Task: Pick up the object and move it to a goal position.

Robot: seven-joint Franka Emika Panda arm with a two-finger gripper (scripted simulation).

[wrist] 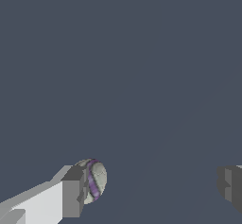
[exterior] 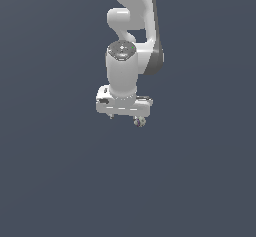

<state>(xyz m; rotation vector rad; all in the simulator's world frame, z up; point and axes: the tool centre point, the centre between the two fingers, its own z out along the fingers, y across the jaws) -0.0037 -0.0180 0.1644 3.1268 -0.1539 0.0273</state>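
Observation:
The object (wrist: 96, 179) is a small roundish grey-tan lump with a purple band. In the wrist view it sits close against the inner face of one finger (wrist: 72, 193), while the other finger (wrist: 230, 184) stands far off across a wide gap. My gripper (wrist: 151, 188) is open, with nothing clamped. In the exterior view the object (exterior: 140, 122) peeks out under the white hand's edge on the exterior view's right, and the gripper (exterior: 125, 116) points straight down above the floor.
A flat dark grey-blue floor (exterior: 60, 181) fills both views. The white arm (exterior: 132, 11) rises behind the hand, with its round grey cap (exterior: 122, 50) on top of the wrist.

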